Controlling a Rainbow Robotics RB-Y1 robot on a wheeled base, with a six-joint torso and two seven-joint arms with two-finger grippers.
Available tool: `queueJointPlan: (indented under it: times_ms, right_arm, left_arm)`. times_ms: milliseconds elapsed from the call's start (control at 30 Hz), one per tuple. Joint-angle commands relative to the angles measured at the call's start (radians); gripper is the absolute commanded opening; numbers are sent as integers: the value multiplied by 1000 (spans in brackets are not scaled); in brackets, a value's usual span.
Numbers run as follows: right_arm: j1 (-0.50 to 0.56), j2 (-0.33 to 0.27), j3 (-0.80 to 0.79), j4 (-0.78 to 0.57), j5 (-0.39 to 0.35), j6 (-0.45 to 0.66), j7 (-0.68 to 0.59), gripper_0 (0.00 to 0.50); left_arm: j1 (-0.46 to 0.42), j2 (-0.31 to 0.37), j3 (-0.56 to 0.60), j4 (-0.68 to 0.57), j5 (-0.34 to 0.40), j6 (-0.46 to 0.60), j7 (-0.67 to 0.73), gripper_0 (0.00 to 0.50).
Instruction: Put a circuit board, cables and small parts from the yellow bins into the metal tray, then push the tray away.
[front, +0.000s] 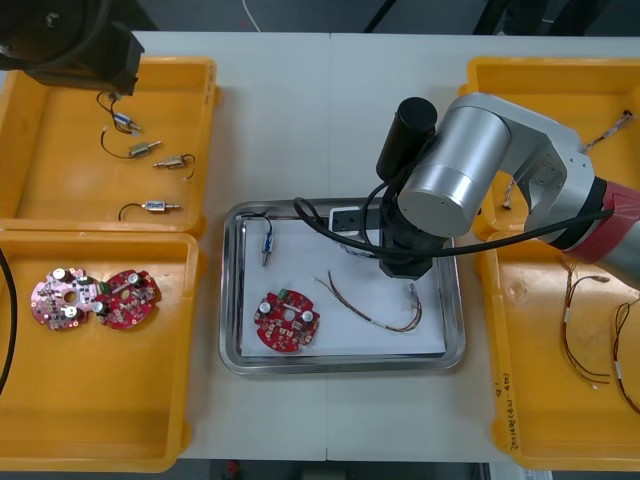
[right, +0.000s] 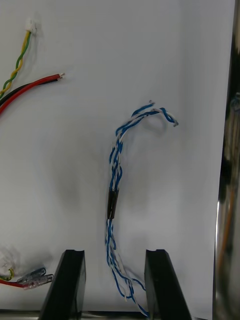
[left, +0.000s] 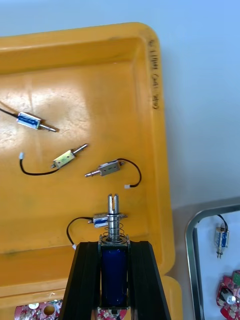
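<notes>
Pinches a light, rigid small metal part (left: 114, 225) by its body, left tool (left: 114, 247) over a yellow bin (left: 75, 65); straddles a limp blue and white cable (right: 114, 170), right tool (right: 114, 253) spread, by the metal tray (right: 225, 200) edge.

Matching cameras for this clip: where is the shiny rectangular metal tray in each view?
Front view: shiny rectangular metal tray mid-table between the yellow bins, right arm above it.
Right wrist view: its rim runs beside the open right gripper.
Left wrist view: its corner lies beyond the bin wall, past the left gripper gripping a small metal part.
Shared landmark: the tray's white inside.
</notes>
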Motion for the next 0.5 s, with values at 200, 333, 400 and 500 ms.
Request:
queueJointPlan:
  times_ms: [200, 333, 400, 500]
  right_arm:
    - [5, 7, -25, -36, -25, 13, 13, 500]
    - [5, 9, -70, -80, -36, 80, -2, 500]
    - [5, 10, -102, -111, -45, 137, -8, 500]
    - [3, 15, -154, -157, -59, 223, -16, 500]
  left_arm:
    - [32, -16, -63, -117, 62, 7, 147, 1]
    - [33, -27, -79, -140, 74, 7, 167, 0]
    - [33, -32, -88, -149, 79, 7, 178, 0]
    - [33, -36, -90, -158, 90, 7, 180, 0]
